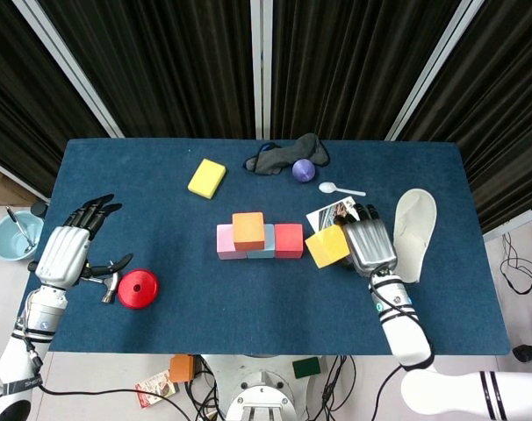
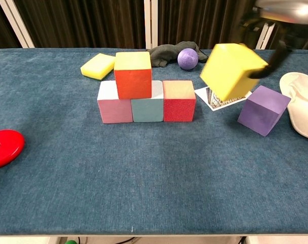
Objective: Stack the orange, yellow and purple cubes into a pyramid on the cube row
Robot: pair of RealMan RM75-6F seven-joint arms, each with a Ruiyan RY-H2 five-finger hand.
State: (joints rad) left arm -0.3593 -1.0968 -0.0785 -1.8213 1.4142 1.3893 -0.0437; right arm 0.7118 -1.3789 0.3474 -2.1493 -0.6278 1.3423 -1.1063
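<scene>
- Head view: the right hand (image 1: 370,246), right of centre, holds the yellow cube (image 1: 327,246) off the table, just right of the red cube (image 1: 289,239) that ends the cube row (image 1: 260,240).
- The orange cube (image 1: 248,230) already sits on the row, over the seam between the pink cube (image 1: 227,241) and the grey-blue one. The free seat is beside it; a low approach could clip the red cube and shove the row apart.
- The left hand (image 1: 64,254), at the left edge, is spread wide and holds nothing, above a hammer (image 1: 105,282) and near a red disc (image 1: 137,288); it poses no risk to the stack.
- Chest view: the yellow cube (image 2: 231,70) hangs tilted, upper right of centre. Released at that tilt, I judge it could land on an edge and topple, or knock the orange cube (image 2: 133,74).
- The right hand (image 2: 276,23) is cut off by the top right frame edge, so how firm its grip is cannot be told; a slip is possible.
- The purple cube (image 2: 263,109) rests at right on the table, beside a picture card (image 2: 219,96).
</scene>
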